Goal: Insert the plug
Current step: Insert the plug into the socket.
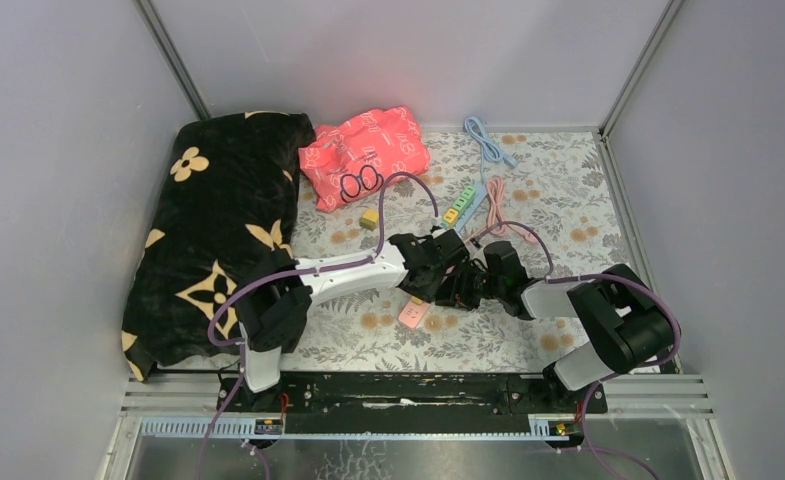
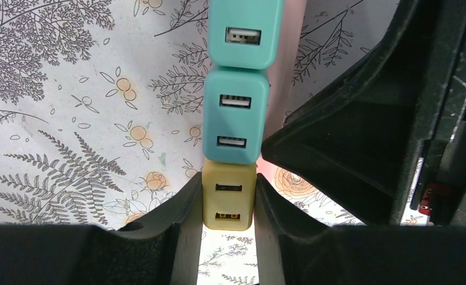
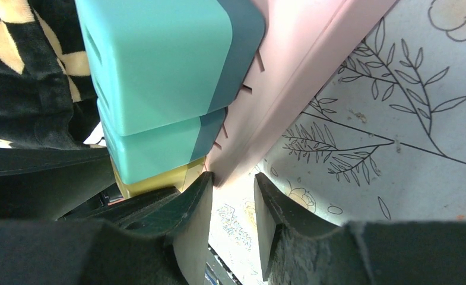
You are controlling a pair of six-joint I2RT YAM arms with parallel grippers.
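Observation:
A yellow plug (image 2: 229,202) with two USB ports stands at the end of a pink power strip (image 1: 415,315), right below two teal plugs (image 2: 235,113) on the same strip. My left gripper (image 2: 229,181) is shut on the yellow plug, one finger on each side. In the right wrist view the strip (image 3: 301,71) runs down to my right gripper (image 3: 233,178), whose fingertips stand part open by its end beside the yellow plug (image 3: 153,181). From above, the left gripper (image 1: 448,268) and right gripper (image 1: 480,282) meet mid-table. How deep the plug sits is hidden.
A black flowered cushion (image 1: 218,230) fills the left side and a red bag (image 1: 363,150) lies at the back. Behind the grippers are a second strip (image 1: 465,203) with plugs, a yellow cube (image 1: 369,220), a blue cable (image 1: 488,140) and a pink cable (image 1: 496,200). Grey walls enclose the table.

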